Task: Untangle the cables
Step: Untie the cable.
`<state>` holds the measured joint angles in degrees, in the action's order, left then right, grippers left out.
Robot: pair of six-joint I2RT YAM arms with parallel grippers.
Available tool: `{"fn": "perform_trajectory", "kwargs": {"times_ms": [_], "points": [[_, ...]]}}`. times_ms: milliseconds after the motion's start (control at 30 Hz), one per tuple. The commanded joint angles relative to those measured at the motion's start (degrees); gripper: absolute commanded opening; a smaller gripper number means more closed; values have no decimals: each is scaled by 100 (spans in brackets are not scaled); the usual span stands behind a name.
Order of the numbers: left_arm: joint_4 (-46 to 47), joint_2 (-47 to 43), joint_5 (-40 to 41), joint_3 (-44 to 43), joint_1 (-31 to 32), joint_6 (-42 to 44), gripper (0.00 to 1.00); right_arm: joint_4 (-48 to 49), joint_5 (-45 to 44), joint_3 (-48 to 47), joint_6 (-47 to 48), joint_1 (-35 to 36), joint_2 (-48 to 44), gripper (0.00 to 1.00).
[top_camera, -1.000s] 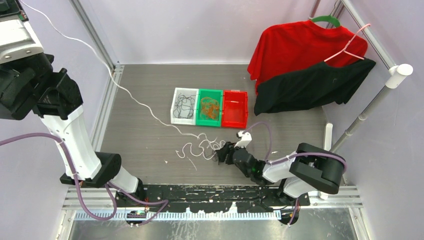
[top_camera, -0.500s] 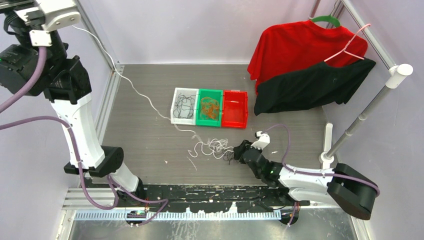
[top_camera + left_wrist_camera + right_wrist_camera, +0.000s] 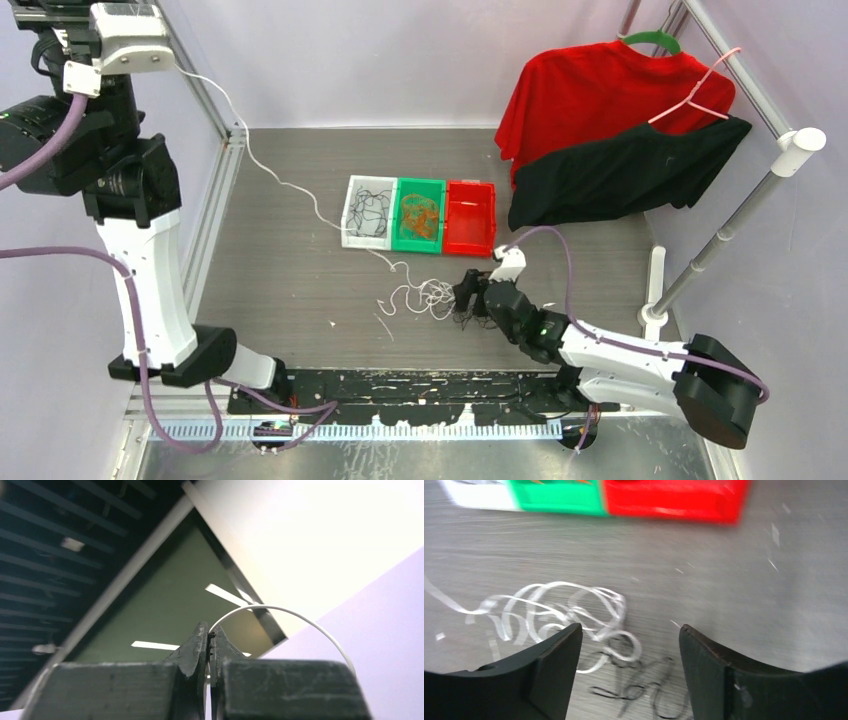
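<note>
The left gripper is pinched tight on a white cable that arcs rightward from its fingertips. The right gripper stands wide open, gripping nothing; white loops and a black cable lie between its fingers.

white cable: thin, one end pinched in left tool up high; slack run down to looped pile on tabletop
black cable: small squiggle, overlaps pile's right side
black cables: heaped in white bin
orange cables: heaped in green bin
</note>
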<state>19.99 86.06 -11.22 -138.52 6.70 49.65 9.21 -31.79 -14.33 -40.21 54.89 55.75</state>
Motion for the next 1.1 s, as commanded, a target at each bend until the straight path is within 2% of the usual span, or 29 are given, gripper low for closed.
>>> {"fn": "perform_trajectory", "kwargs": {"times_ms": [0,100,233,300,400,467,533,700,800,900,1000,1067], "points": [[-549,-618,-419,742,8,-967,0,548,1091,-930,1784,-10,-262,78],[-970,-963,-650,1404,7,-1277,0,690,2010,-1475,2311,-6,75,82],[-1766,-1279,-726,2155,7,-1452,0,938,2920,-2056,2529,-10,839,83],[-2134,-1691,-619,2756,11,-1494,0,1015,3015,-2249,2519,-8,1222,82],[-2707,-2230,-573,4200,7,-1156,0,1190,3075,-2313,2461,-49,1623,81],[-3566,-2539,-652,4983,8,-980,0,1143,3102,-2354,2371,-118,1803,80],[-4399,-2804,-860,5781,7,-704,0,1057,3094,-2356,2218,-208,1903,79],[-5464,-3307,-1324,7498,7,-406,0,928,3098,-2202,1980,-492,1797,77],[-5668,-3348,-2119,8043,9,-592,3,864,3008,-2130,1944,-609,1724,77],[-5787,-3194,-2965,8366,43,-580,17,824,2895,-2065,1855,-684,1646,77],[-5914,-2780,-3166,8465,450,-248,23,879,2798,-1971,1682,-798,1540,76],[-6170,-2397,-3248,8411,781,300,25,957,2784,-1890,1535,-877,1448,75]]}}
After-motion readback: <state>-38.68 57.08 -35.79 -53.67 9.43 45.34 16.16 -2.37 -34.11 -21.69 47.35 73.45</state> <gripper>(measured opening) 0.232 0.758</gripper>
